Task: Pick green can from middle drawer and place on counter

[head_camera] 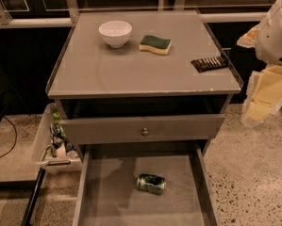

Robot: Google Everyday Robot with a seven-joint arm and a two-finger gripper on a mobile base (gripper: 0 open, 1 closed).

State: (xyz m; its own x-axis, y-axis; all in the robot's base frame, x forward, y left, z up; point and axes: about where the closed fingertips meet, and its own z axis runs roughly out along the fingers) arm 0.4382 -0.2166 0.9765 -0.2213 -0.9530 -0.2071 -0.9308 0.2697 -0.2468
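Green can [151, 184] on its side on the bare floor of the middle drawer [107, 197], which stands pulled out below the bench [131, 74]. Long axis of the can close to left-right, about parallel to the drawer front [107, 130] above it, one silvery end toward the left wall and the other toward the right wall, right end perhaps a touch nearer the camera. Dark mottled label facing up. Sits near the middle of the floor, a little right of centre, well apart from both side walls and touching nothing else. Gripper [259, 108] off to the right of the bench, beyond its right rim and above its top level, over the speckled floor [253, 178], well apart from the can and the drawer. White arm [276, 32] entering from the upper right corner, pale yellow gripper parts hanging from it and slanting down and to the left. Cannot tell how far open the gripper is from this angle; touching none of the objects. On the bench: white bowl [115, 33] upright toward the back left, green-and-yellow sponge [155, 44] just to its right and apart from it, dark ridged object [209, 63] near the right rim. Small round knob [145, 132] at the centre of the drawer front. Pale bin [42, 140] with bottles on the ground at the left of the cabinet.
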